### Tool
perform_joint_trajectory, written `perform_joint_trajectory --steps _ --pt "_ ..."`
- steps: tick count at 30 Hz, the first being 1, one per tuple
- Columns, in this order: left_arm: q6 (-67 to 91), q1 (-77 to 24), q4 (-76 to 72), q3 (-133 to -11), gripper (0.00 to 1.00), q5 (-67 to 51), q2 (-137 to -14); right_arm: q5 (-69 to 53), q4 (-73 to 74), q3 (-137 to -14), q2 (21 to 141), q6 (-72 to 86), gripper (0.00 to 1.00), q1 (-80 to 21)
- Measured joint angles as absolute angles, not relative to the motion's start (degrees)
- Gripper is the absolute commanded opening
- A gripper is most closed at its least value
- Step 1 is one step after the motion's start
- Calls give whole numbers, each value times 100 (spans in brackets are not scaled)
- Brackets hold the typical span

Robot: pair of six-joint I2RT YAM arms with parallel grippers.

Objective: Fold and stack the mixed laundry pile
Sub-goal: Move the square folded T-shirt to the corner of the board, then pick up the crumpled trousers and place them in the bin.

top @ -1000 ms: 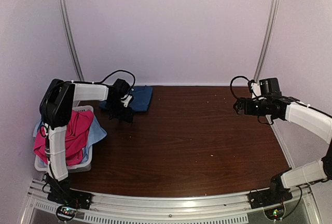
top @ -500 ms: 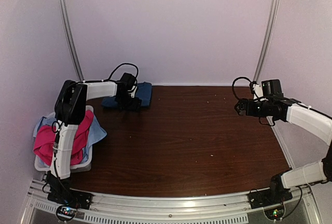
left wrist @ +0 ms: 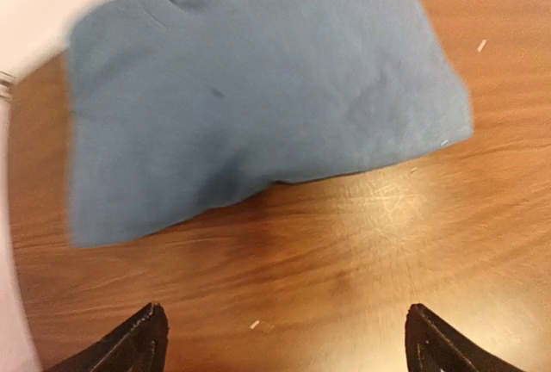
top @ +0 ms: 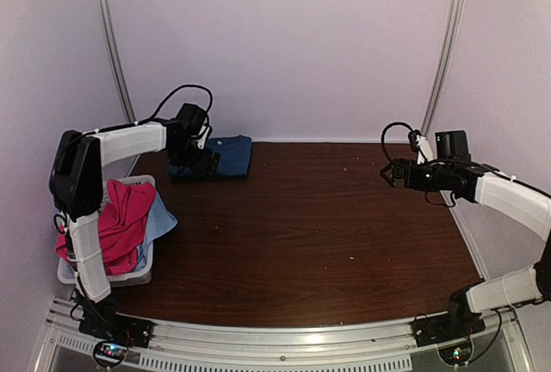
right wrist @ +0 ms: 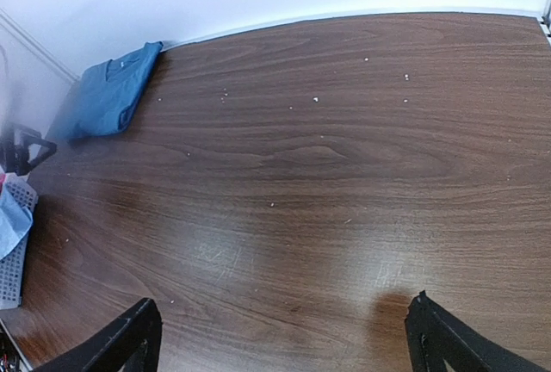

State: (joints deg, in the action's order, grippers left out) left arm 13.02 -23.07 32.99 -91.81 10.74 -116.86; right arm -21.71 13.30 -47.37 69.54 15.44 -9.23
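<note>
Top view: dark blue T-shirt [top: 232, 155] lies folded into a flat, roughly rectangular pad at the far-left corner of the worktop [top: 318, 226], a dark brown wood-grain surface w/ a slight sheen. Left pincer [top: 203, 162] sits at the pad's left edge; can't tell from here if they touch. Bright magenta-pink shirt [top: 120, 221] is heaped and crumpled in the white slotted plastic basket [top: 129, 275] at near left, spilling over its rim. Pale light-blue cloth [top: 162, 221] hangs out of the basket's right side onto the worktop. Right pincer [top: 389, 172] hovers above the right side, well apart from all cloth, fingers spread.

Left wrist view: left pincer [left wrist: 288, 342] released, its two black fingers wide apart at the bottom corners w/ only bare wood between them. T-shirt [left wrist: 258, 96] fills the upper frame: soft matte knit, rounded folded edges, a small white neck label at the top. Slightly blurred. Cloth lies ahead of the fingertips, not touching them.

Right wrist view: right pincer [right wrist: 284, 337] released, black tips far apart, holding nothing. Long stretch of grained worktop [right wrist: 344, 174] w/ a few small white specks. T-shirt [right wrist: 108, 96] is at the far-left corner by the wall. A bit of light-blue cloth [right wrist: 13, 217] and basket [right wrist: 10, 269] shows at the left edge.
</note>
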Motion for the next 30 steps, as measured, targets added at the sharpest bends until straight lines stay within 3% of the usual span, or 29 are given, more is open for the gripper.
perform_joint_trajectory --steps 4,10,24,30 --pt "1420 -2292 3317 -9105 98 1275 -10602 -2405 1205 -4737 6973 1581 100 -923" --pt "1680 -2215 3632 -9384 98 1269 -10020 -2648 1120 -4733 7024 1610 100 -923" --pt "3162 -2082 5485 -6993 98 1975 -7201 -3011 1059 -4523 7046 1629 100 -1197" --pt "4036 -1538 6337 -6099 98 2324 -6563 -3103 1041 -4523 7050 1629 100 -1269"
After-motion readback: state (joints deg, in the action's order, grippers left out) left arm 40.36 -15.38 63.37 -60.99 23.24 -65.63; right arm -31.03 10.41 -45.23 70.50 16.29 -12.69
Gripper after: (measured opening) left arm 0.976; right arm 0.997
